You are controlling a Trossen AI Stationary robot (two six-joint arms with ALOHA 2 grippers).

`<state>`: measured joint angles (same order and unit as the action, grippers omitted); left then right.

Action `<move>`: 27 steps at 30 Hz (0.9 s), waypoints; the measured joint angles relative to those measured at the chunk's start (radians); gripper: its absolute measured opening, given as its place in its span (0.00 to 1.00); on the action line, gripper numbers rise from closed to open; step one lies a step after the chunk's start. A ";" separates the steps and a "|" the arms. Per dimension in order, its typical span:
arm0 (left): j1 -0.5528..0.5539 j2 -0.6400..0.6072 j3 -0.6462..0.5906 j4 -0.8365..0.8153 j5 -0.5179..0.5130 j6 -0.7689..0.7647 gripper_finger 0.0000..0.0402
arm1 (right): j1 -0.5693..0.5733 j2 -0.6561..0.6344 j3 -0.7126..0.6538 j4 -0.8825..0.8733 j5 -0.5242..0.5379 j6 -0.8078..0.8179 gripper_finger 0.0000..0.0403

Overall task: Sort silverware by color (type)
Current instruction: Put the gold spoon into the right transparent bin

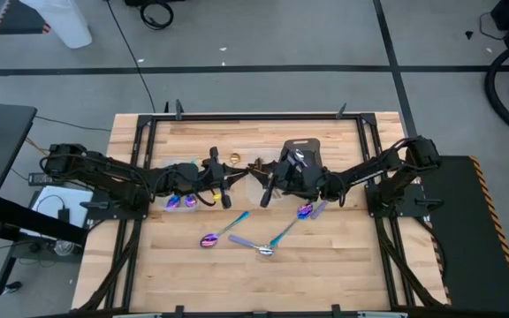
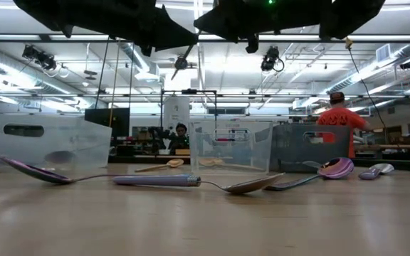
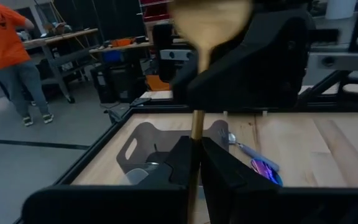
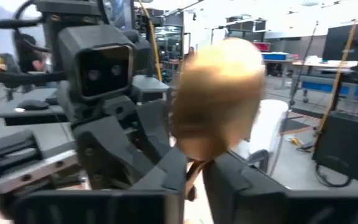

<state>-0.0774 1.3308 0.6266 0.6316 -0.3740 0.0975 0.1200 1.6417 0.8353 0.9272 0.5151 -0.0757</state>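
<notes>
Mid-handover of a gold spoon (image 4: 219, 99), by the look of it, with both arms meeting above the table's middle. Left gripper (image 3: 194, 165) narrow, pinched on the spoon's stem, which runs straight up from between its fingers (image 3: 219, 168). Right gripper (image 4: 194, 180) narrow too, closed about the neck just under the bowl, so that the bowl stands right beyond its fingertips. Spoon clear of the table, bridging the two sets of fingers, with each gripper directly facing the other.

Well below and to the near side of the fingers, more silverware loose on the wood: a purple spoon (image 1: 212, 238), a second spoon (image 1: 265, 251) crossing close by it, and a third (image 1: 305, 210) under the right arm. Two purple pieces (image 1: 181, 201) already grouped under the left arm, apparently in a clear bin (image 2: 48, 146). Grey tray (image 1: 312, 144) just past the right gripper.

Next move, as a judgement: let go with one gripper only, after confirming the other's hold, since a thin, slick stem can twist or slip. Then carry the spoon to the gold group. Cannot tell which arm is meant to keep it.
</notes>
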 joint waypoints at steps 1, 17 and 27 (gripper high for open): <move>0.003 0.000 0.000 -0.001 0.003 0.000 0.07 | 0.001 0.000 0.000 -0.002 -0.002 0.001 0.06; 0.002 -0.018 0.001 -0.218 -0.063 -0.102 0.45 | -0.001 -0.006 0.000 -0.192 0.036 0.077 0.05; 0.002 -0.061 0.001 -0.435 -0.064 -0.169 0.47 | -0.001 -0.100 0.000 -0.378 0.043 0.102 0.05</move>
<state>-0.0750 1.2694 0.6280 0.1964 -0.4377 -0.0719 0.1188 1.5421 0.8349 0.5493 0.5583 0.0268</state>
